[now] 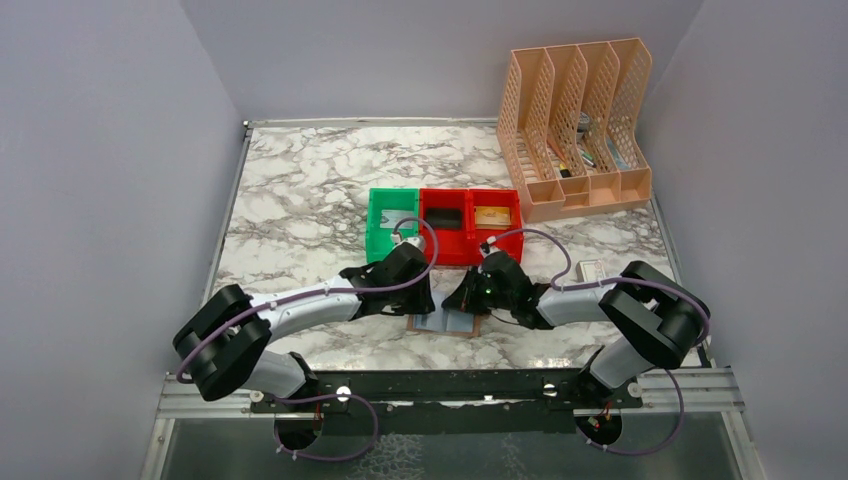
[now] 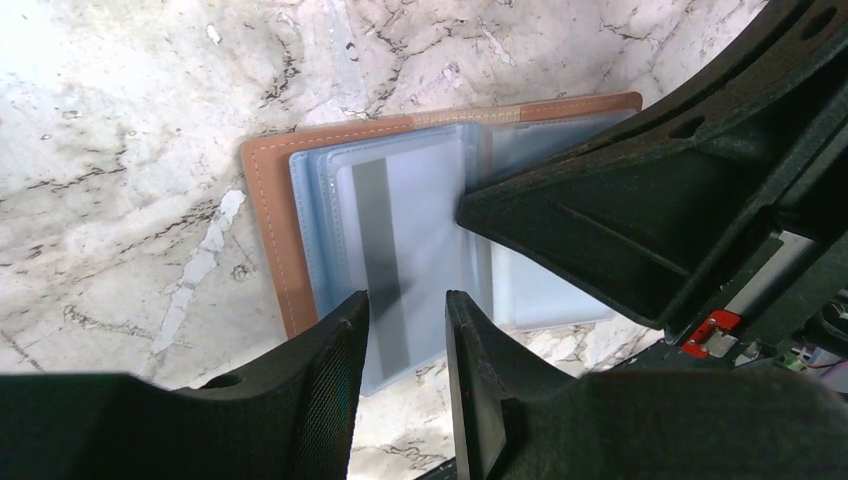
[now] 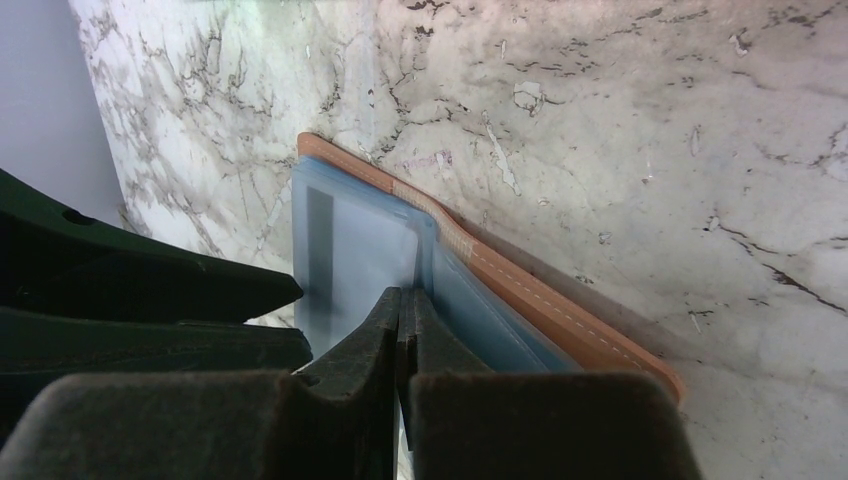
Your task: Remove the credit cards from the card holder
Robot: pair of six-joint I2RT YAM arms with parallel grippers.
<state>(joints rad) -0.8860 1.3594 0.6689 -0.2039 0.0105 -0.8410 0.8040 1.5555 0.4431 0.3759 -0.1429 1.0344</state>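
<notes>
The brown card holder (image 1: 446,324) lies open on the marble between both grippers, its light blue pockets facing up. In the left wrist view the card holder (image 2: 268,200) holds a silver-grey credit card (image 2: 410,235) with a dark stripe, which is still inside its blue pocket. My left gripper (image 2: 405,325) is open, its fingertips over that card. My right gripper (image 3: 404,305) is shut, pinching a blue inner leaf at the card holder's (image 3: 520,290) fold. In the top view the left gripper (image 1: 425,300) and right gripper (image 1: 465,298) almost touch.
A green bin (image 1: 392,222) and two red bins (image 1: 445,225) stand just behind the grippers; the right one holds a gold card (image 1: 491,215). A peach file organizer (image 1: 575,130) stands at the back right. A white box (image 1: 592,270) lies by the right arm.
</notes>
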